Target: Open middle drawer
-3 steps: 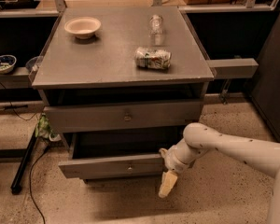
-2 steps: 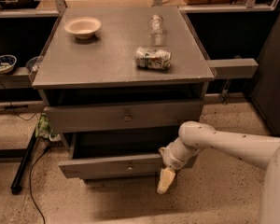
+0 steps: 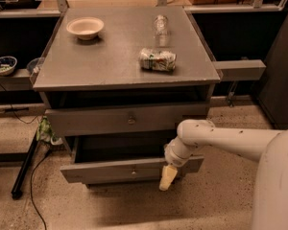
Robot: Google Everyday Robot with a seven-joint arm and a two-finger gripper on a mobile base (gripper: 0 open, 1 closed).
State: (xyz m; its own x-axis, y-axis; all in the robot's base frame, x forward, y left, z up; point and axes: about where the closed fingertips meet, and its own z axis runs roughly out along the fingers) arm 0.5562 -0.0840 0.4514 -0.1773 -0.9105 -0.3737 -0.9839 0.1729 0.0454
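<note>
The grey cabinet (image 3: pixel 125 61) stands in the middle of the camera view. Its middle drawer (image 3: pixel 110 170) is pulled out toward me, with the dark interior showing behind the flat front and a small knob (image 3: pixel 133 169) at the centre. The uppermost drawer (image 3: pixel 101 120) above it sits slightly out. My gripper (image 3: pixel 167 177) hangs downward on the white arm (image 3: pixel 221 138), against the right part of the middle drawer's front, right of the knob. The lowest drawer is hidden under the open one.
On the cabinet top are a white bowl (image 3: pixel 85 28), a lying can (image 3: pixel 157 60) and a clear bottle (image 3: pixel 160 25). A black stand leg and cables (image 3: pixel 26 166) lie on the floor at left. A shelf with a small bowl (image 3: pixel 3 65) is further left.
The gripper and forearm have shifted slightly left along the middle drawer's front. The drawer stays pulled out about as far as before.
</note>
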